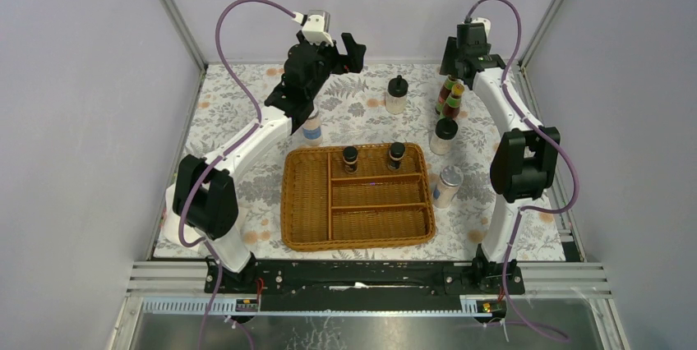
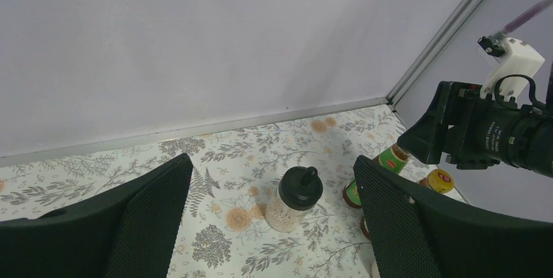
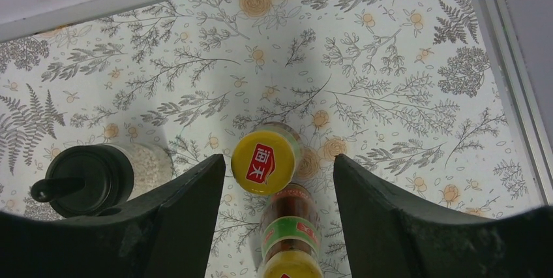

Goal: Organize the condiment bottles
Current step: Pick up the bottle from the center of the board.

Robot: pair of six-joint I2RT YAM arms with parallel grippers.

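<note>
Bottle (image 3: pixel 266 162), yellow-capped, between parted right jaws, seemingly untouched; left jaws parted too.

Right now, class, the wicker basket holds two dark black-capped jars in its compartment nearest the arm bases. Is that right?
Wrong compartment. The wicker basket holds the two dark black-capped jars in its compartment farthest from the arm bases, as the top external view shows.

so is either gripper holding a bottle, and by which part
Nothing is held. The left gripper is open and empty; the right gripper is open near a yellow-capped bottle, not gripping it.
</note>
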